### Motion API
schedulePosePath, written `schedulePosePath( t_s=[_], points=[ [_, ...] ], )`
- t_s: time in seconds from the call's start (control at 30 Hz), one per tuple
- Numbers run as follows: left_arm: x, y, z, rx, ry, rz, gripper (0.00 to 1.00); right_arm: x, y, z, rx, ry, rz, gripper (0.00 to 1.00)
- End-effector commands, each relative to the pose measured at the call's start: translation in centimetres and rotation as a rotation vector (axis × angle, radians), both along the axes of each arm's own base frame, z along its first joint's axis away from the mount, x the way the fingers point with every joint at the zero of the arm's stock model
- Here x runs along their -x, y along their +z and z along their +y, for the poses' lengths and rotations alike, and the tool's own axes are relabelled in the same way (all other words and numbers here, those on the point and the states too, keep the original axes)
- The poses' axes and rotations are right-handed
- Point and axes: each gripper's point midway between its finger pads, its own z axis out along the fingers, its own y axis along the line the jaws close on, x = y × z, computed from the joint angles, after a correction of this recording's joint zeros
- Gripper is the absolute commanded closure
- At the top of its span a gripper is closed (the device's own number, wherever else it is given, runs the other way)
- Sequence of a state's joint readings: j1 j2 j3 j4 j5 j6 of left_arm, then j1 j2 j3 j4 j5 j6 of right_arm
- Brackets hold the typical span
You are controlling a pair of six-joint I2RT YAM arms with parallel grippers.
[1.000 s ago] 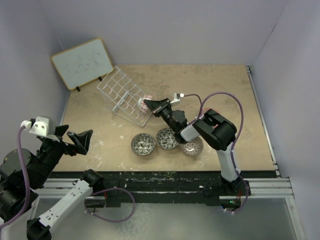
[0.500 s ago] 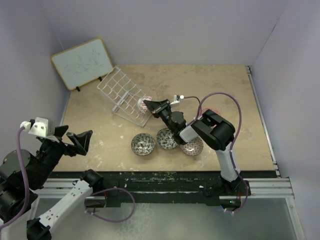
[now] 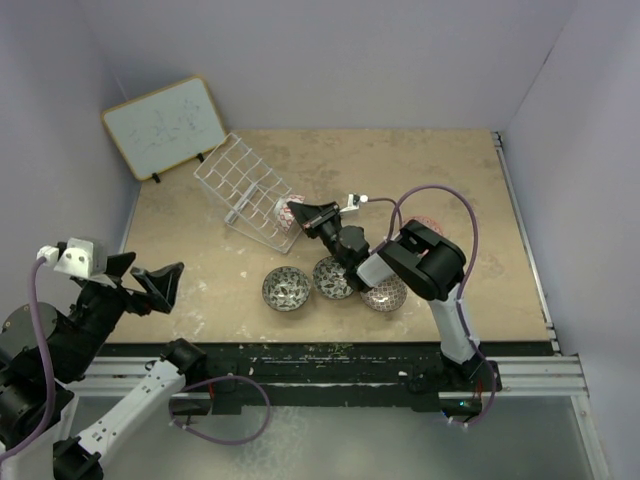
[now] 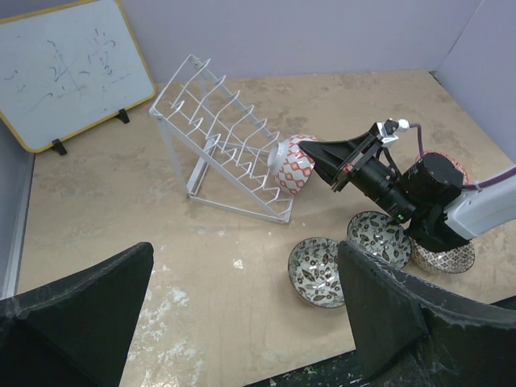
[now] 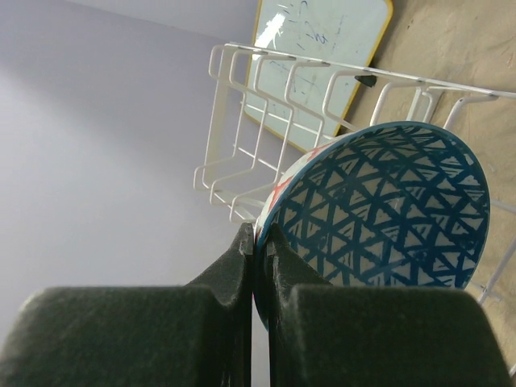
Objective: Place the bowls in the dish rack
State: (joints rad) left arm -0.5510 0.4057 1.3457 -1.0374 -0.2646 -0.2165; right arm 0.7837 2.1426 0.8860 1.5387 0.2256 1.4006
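My right gripper [image 3: 297, 212] is shut on the rim of a bowl [image 5: 387, 210] with a blue triangle pattern inside and a red-and-white outside [image 4: 293, 164]. It holds the bowl on edge against the lower right end of the white wire dish rack [image 3: 245, 188]. Three bowls sit on the table in a row: two dark grey-white ones [image 3: 286, 288] [image 3: 334, 277] and a reddish-brown one [image 3: 385, 293]. My left gripper [image 3: 148, 281] is open and empty, held high over the near left of the table.
A wood-framed whiteboard [image 3: 165, 126] leans against the back left wall, behind the rack. Another bowl's edge [image 3: 430, 223] peeks out behind the right arm. White walls close in the table on three sides.
My right gripper has kept the blue bowl in the same place against the rack. The left arm has shifted slightly.
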Motion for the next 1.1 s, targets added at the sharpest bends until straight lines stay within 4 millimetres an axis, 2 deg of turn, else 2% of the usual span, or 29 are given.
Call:
schedulePosePath(
  t_s=[0.0,0.2,0.33,0.43,0.5,0.57,0.6,0.87,1.07],
  points=[
    [0.4,0.5,0.0,0.01,-0.014,-0.022,0.01,1.7,10.4,-2.4,-0.336,-0.026,-0.262,1.0],
    [0.3,0.3,0.0,0.008,-0.013,-0.02,0.01,1.7,9.4,-2.3,-0.338,-0.018,-0.233,1.0],
    [0.2,0.3,-0.2,0.01,-0.02,-0.02,0.01,1.8,9.2,-2.3,-0.347,-0.009,-0.221,0.9],
    [0.1,0.2,-0.3,0.012,-0.022,-0.019,0.01,1.8,8.8,-2.2,-0.371,0.002,-0.195,0.87],
    [0.1,0.2,-0.4,0.015,-0.025,-0.019,0.01,1.7,8.6,-2.1,-0.377,0.01,-0.188,0.89],
    [0.1,0.2,-0.5,0.016,-0.028,-0.017,0.01,1.8,8.7,-1.9,-0.381,0.018,-0.189,0.95],
    [0.1,0.2,-0.5,0.017,-0.029,-0.018,0.01,1.9,9.0,-1.9,-0.387,0.023,-0.191,0.99],
    [0.3,0.6,-0.4,0.018,-0.028,-0.023,0.01,2.5,12.3,-2.1,-0.426,0.042,-0.253,1.0],
    [0.4,0.8,-0.5,0.02,-0.038,-0.025,0.01,1.7,12.2,-1.6,-0.471,0.05,-0.235,1.0]
  ],
)
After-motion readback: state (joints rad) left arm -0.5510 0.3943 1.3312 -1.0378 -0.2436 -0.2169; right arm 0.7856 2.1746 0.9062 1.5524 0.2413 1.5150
